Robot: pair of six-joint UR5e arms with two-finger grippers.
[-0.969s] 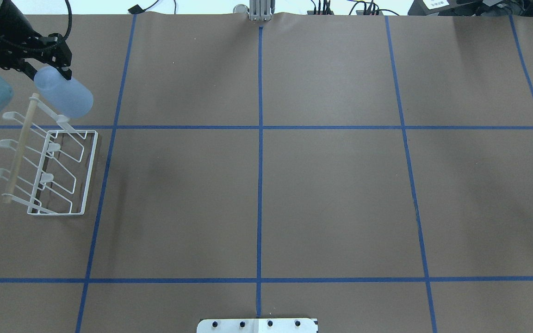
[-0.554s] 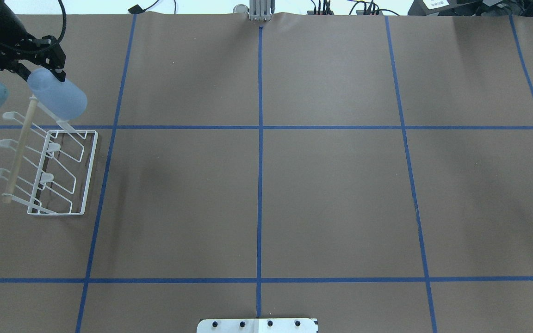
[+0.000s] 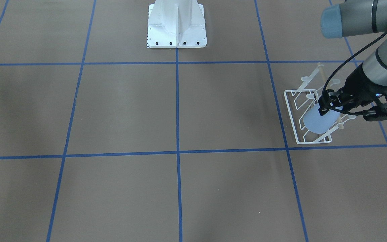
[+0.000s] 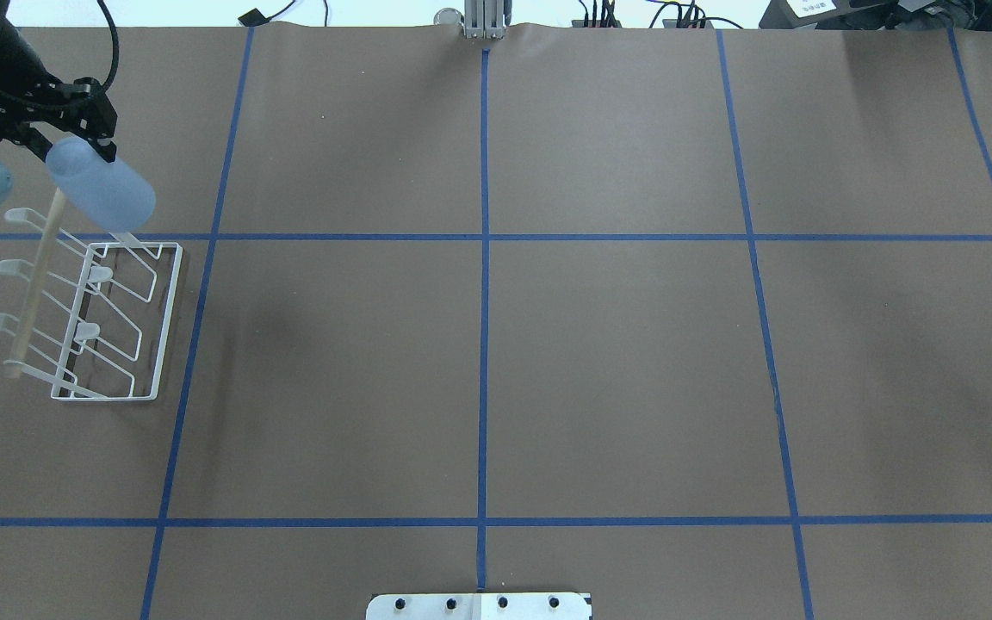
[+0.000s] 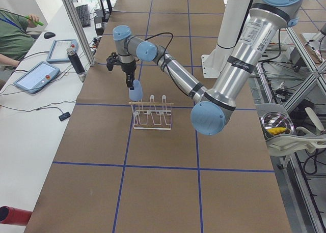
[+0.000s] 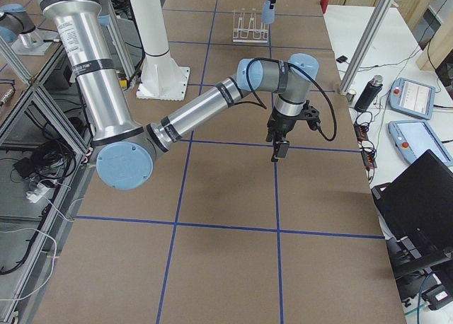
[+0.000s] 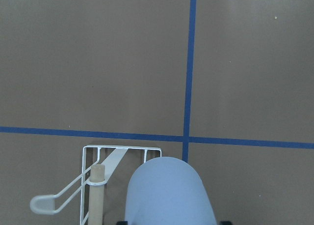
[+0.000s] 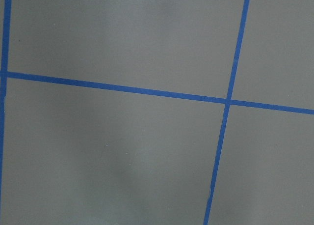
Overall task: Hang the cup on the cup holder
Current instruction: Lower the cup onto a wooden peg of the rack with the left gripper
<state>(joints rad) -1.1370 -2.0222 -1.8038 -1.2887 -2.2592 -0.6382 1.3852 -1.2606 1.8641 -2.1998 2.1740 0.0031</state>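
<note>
- At the far left of the bench [image 4: 616, 362], my left hand [image 4: 71, 148] grips the cup [image 4: 107, 188] by its base, tilted above the cup holder's [image 4: 36, 284] far end.
- My right hand [image 6: 280, 151] hangs above the bench; it is wide open.

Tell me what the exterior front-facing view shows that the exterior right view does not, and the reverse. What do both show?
Only front-facing: the left gripper seen closely enough to tell it is shut on the cup, over the end of the rack farthest from the robot. Only exterior right: the right gripper, far from the rack, plus a laptop and tablets on the side desk. Both: cup, rack, white robot base and blue tape grid.
</note>
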